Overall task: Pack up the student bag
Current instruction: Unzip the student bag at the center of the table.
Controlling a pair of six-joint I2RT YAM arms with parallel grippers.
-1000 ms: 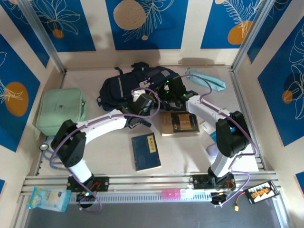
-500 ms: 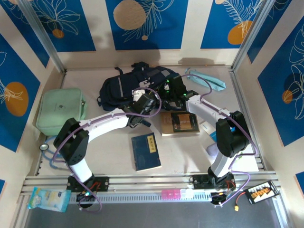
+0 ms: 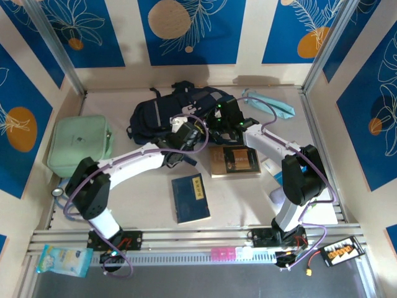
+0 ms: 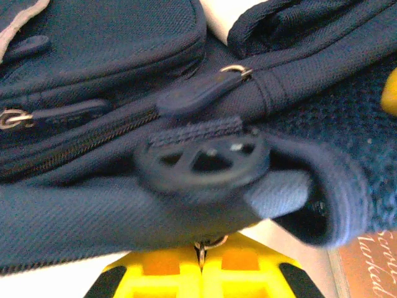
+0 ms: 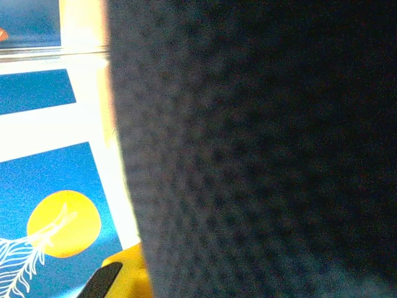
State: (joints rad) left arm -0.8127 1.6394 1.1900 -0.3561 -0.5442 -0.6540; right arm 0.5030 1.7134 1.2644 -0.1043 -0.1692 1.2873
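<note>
Student bag: lies flat, just behind and left of the brown book.
Left gripper: clenched on a small metal ring at the bag edge nearest the brown book.
Right gripper: clenched, behind the brown book, against the bag's dark mesh; whether it holds fabric cannot be told.

light: bright, even | top view: sharp | wrist views: student bag blurred, close
</note>
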